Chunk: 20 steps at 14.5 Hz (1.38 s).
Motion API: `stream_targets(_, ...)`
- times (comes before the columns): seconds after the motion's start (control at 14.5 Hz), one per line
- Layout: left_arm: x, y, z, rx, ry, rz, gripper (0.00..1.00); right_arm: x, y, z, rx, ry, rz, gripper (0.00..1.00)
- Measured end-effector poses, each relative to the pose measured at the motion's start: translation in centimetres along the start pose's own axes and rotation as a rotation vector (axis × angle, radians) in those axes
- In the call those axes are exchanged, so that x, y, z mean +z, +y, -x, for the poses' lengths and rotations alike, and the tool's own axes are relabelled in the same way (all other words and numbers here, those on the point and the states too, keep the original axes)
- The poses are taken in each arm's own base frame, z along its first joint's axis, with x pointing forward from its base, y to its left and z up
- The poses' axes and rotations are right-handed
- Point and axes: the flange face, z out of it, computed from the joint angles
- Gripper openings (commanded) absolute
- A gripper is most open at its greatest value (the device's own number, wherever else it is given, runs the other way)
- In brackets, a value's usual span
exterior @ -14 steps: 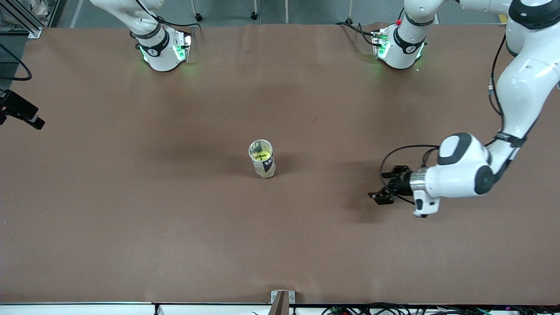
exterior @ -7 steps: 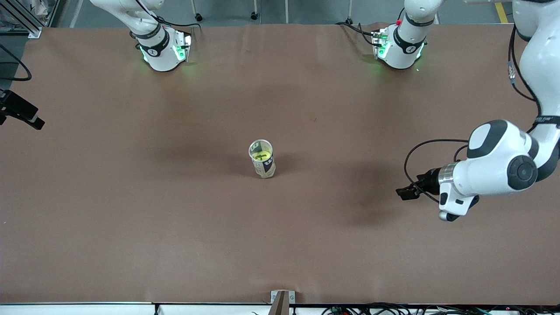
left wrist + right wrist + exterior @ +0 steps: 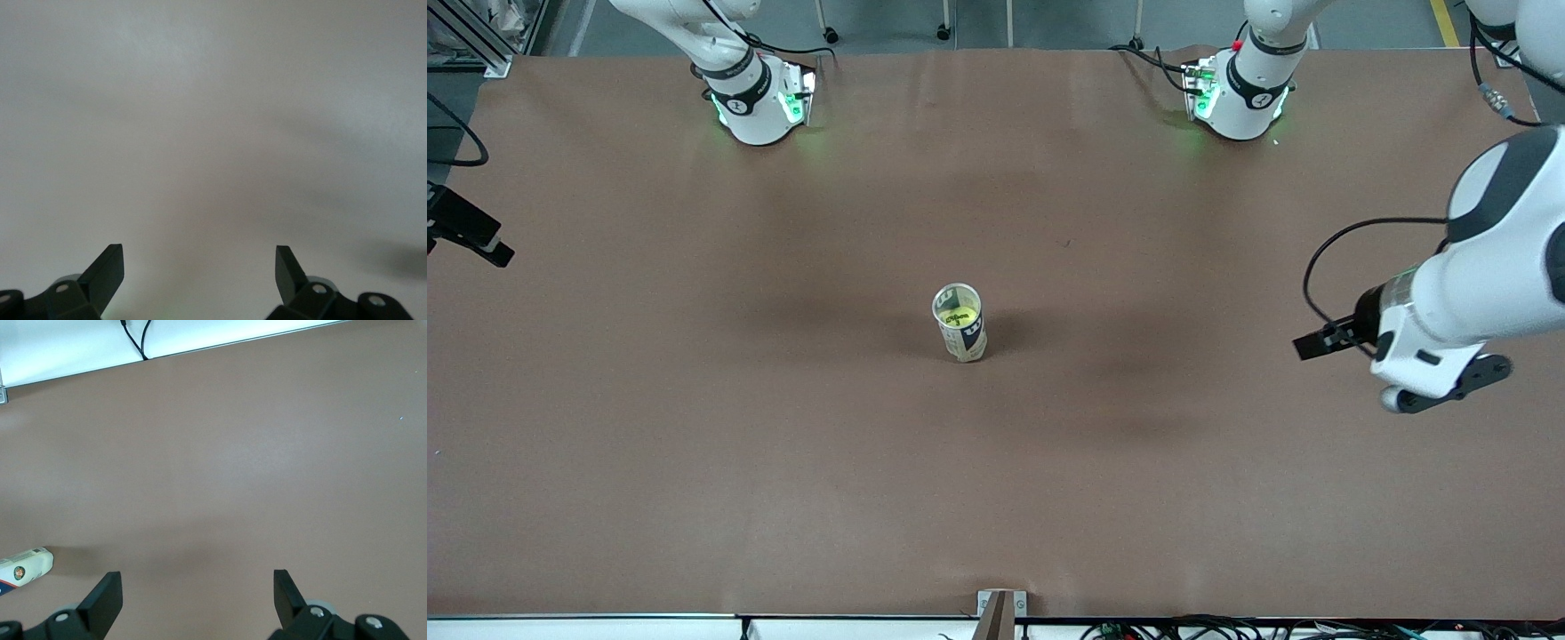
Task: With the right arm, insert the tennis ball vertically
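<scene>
A clear tennis ball can [image 3: 963, 340] stands upright in the middle of the brown table, with a yellow tennis ball [image 3: 958, 316] inside it. The can's end also shows at the edge of the right wrist view [image 3: 27, 565]. My right gripper [image 3: 197, 583] is open and empty, high over the table; its fingers show at the left edge of the front view. My left gripper [image 3: 1316, 342] is up over the table toward the left arm's end, well apart from the can. In the left wrist view it [image 3: 199, 257] is open and empty over bare table.
The brown table cover [image 3: 783, 444] spreads all round the can. The two arm bases [image 3: 751, 102] [image 3: 1236, 93] stand along the table's edge farthest from the front camera. My black right gripper [image 3: 463, 231] sits at the right arm's end.
My left arm has drawn away from the can toward its own end of the table and risen. The can and ball have not moved.
</scene>
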Motion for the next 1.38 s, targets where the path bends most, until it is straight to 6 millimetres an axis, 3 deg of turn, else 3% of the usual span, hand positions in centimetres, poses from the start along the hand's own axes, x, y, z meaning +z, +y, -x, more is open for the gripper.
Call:
stream_targets(0.14, -2.0, -0.9, -0.2, 0.021, 0.013, 0.018, 1.00, 0.0, 0.0, 0.0, 0.000, 0.001, 0.000, 1.00)
stream_targets(0.62, -5.7, -3.7, -1.1, 0.197, 0.035, 0.057, 1.00, 0.5, 0.1, -0.2, 0.002, -0.008, 0.001, 1.00)
stream_targets(1.04, -11.5, -10.6, 0.8, 0.312, 0.088, 0.154, 1.00, 0.5, 0.1, -0.3, 0.002, -0.007, 0.001, 1.00)
stream_targets(1.38, -12.9, -10.2, 2.6, 0.315, 0.103, 0.119, 1.00, 0.6, 0.1, -0.3, 0.003, -0.008, 0.001, 1.00)
